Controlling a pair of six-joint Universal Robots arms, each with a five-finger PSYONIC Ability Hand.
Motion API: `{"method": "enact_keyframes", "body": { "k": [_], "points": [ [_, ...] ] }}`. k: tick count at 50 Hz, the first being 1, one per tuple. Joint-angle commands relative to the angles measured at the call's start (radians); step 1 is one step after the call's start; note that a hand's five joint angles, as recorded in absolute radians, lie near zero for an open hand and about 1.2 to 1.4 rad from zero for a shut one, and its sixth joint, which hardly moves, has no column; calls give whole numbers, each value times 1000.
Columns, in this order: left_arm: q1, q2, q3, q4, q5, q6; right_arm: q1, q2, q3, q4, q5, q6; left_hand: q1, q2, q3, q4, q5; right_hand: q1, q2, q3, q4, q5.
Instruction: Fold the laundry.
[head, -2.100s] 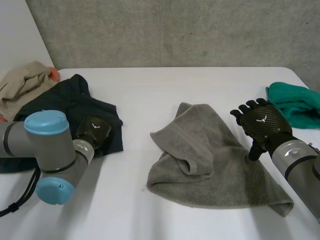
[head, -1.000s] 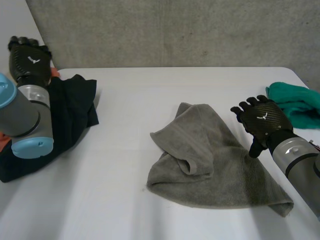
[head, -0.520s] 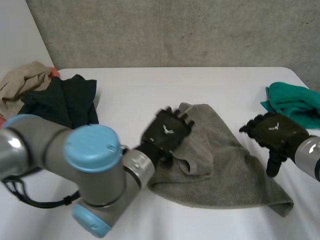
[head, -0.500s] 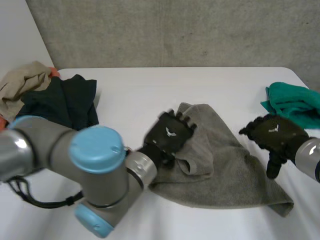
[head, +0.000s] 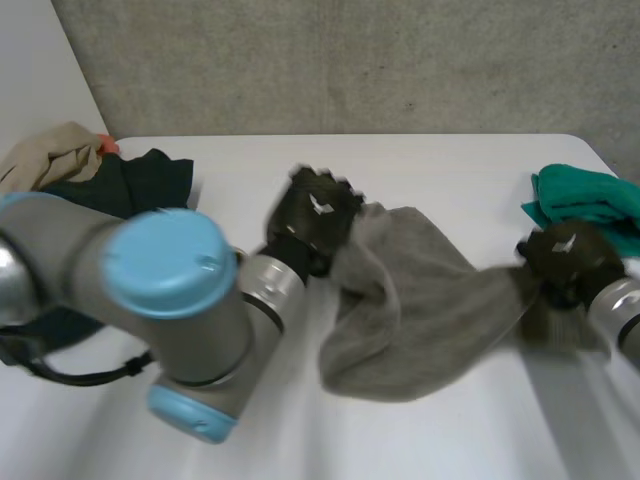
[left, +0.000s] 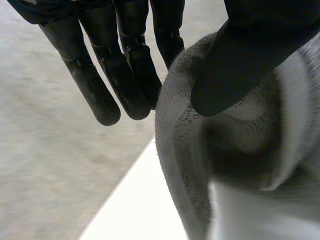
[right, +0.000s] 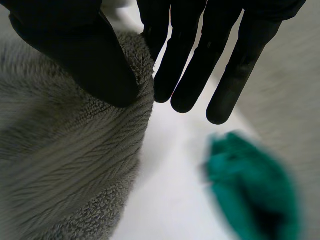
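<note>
This looks like a robotics lab or test room rather than a home: a plain white table (head: 450, 165) stands against a bare, rough concrete wall (head: 350, 60). Two machine arms with grey joints and light-blue caps, the left arm (head: 160, 275) and the right arm (head: 625, 310), work over the table. The laundry lies about like test pieces: a grey towel (head: 420, 300) in the middle, a dark garment (head: 140, 175) and a beige cloth (head: 55, 150) heaped at one far corner, and a green cloth (head: 585, 200) at the opposite edge.
</note>
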Motion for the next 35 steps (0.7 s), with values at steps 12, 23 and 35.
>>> {"method": "enact_keyframes", "body": {
  "k": [12, 23, 35],
  "points": [
    [189, 453, -230, -113, -46, 2, 1, -195, -347, 415, 12, -34, 242, 200, 205, 201, 253, 288, 223, 205, 201, 249],
    [243, 202, -219, -153, -49, 5, 116, 200, -552, 498, 91, -146, 242, 200, 205, 201, 253, 288, 223, 205, 201, 249],
    [309, -228, 259, -18, -94, 7, 225, 489, -645, -103, 231, -45, 242, 200, 205, 201, 253, 288, 223, 205, 201, 249]
  ]
}}
